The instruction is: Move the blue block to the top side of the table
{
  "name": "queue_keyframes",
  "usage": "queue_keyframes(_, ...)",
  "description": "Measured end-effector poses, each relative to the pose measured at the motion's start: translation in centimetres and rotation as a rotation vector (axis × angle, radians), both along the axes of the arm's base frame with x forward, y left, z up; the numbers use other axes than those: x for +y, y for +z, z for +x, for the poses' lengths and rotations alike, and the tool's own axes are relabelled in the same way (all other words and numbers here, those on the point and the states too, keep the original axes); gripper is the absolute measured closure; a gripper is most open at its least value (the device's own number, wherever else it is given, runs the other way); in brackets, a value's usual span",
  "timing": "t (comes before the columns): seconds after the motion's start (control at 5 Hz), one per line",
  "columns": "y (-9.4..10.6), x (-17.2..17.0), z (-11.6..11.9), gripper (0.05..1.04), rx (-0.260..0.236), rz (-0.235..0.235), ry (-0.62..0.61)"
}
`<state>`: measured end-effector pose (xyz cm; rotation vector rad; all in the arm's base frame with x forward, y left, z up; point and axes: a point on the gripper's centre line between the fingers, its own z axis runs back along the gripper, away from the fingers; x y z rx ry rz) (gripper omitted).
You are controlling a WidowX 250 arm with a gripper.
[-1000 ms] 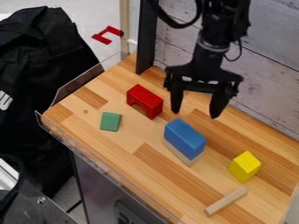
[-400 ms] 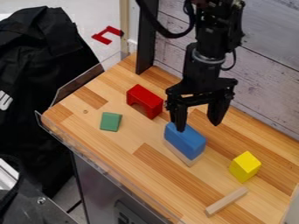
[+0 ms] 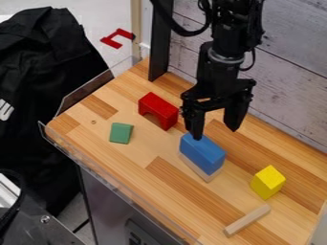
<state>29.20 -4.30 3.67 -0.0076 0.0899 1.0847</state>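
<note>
Hanging the pincer point(image 3: 214, 133) straight down from the black arm point(image 3: 233, 36), fingers spreading well apart, gripping nothing between them. Having the blue block point(image 3: 203, 153) just below the pincer, mostly under the finger on the view's left. Overlapping the block's far corner with that fingertip, not telling whether touching. Holding the other finger out to the right, higher in the view and apart from the block. Seeing a pale wooden piece point(image 3: 197, 167) lying along the blue block's lower near side, below the pincer. Spotting the red arch point(image 3: 163, 108) near the pincer, to its left and a little higher in the view. Finding the green block point(image 3: 120, 133) farther out to the pincer's left. Meeting the yellow block point(image 3: 268, 182) down and to the pincer's right, then a thin pale stick point(image 3: 247, 220) well below the pincer. Having the wooden table point(image 3: 131, 165) spreading under all these blocks, the plank wall point(image 3: 290, 86) rising behind the pincer, and black cloth point(image 3: 48, 91) hanging well off to its left, beyond the table.
</note>
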Motion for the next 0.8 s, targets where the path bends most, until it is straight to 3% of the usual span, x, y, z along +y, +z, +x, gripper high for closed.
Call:
queue_keyframes(0.2,0.1,0.6,-0.3,0.082,0.042,0.047,0.046)
queue_keyframes(0.6,-0.6,1.1,-1.9,0.082,0.105,0.083,0.178)
queue_keyframes(0.8,-0.6,1.6,-2.3,0.082,0.089,0.041,0.251)
